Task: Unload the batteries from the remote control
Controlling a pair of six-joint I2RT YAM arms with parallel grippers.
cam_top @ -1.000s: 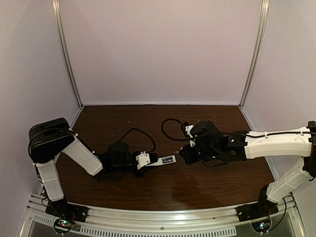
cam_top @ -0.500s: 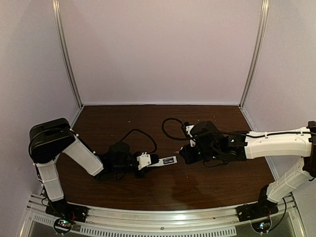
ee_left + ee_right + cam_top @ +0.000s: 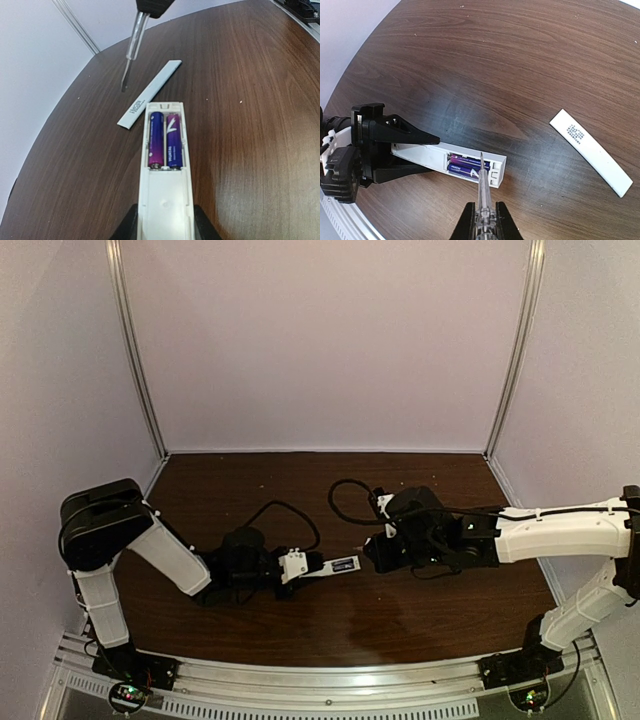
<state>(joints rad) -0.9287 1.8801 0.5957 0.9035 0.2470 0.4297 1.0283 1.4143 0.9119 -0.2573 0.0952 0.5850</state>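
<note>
My left gripper (image 3: 165, 227) is shut on the near end of the remote control (image 3: 165, 200), a slim white bar held above the table. Its compartment is uncovered, and two purple-blue batteries (image 3: 156, 137) (image 3: 173, 137) sit side by side in it. The flat white back cover (image 3: 150, 93) lies loose on the wood beyond the remote. My right gripper (image 3: 483, 220) is shut on a clear-handled screwdriver (image 3: 482, 185). The screwdriver's tip hangs in the air by the remote's open end, apart from the batteries (image 3: 465, 166). From above, the remote (image 3: 340, 564) lies between both grippers.
Black cables (image 3: 345, 490) loop over the brown table behind the grippers. Pale walls with metal corner posts (image 3: 135, 350) close the back and sides. An aluminium rail (image 3: 320, 685) runs along the near edge by the arm bases.
</note>
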